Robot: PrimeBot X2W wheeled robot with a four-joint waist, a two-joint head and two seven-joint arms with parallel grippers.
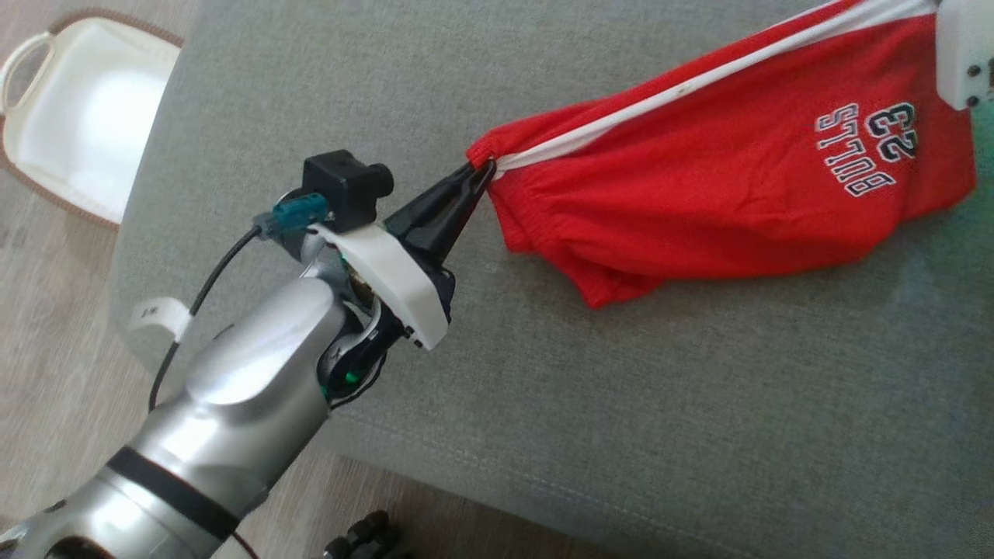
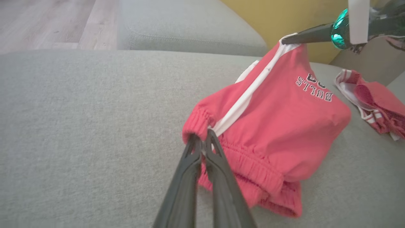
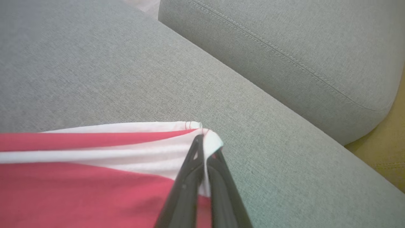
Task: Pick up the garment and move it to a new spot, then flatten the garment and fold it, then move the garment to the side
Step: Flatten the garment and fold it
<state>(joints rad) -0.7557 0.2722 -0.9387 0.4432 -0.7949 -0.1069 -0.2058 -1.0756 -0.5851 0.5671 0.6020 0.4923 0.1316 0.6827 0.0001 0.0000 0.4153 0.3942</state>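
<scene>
Garment (image 1: 722, 194) on cushion (image 1: 621, 404); basket (image 1: 78, 116) leftward

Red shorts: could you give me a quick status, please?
Shut on red shorts: left gripper, right gripper. Stretched between them over sofa. Another red garment lies nearby.

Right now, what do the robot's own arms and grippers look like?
The left arm: silver shell, black band, black cable, white wrist plate carrying a black camera and teal connector. The left gripper and right gripper have long, tapered dark jaws.

Grey woven-fabric sofa seat cushion (image 1: 621, 404); red fabric shorts with a white side stripe (image 1: 699, 194) sag onto it; crumpled red-and-white cloth (image 2: 376, 98) lies nearby. Pale wood-plank floor (image 1: 46, 373) alongside carries a white plastic basket (image 1: 78, 116).
</scene>
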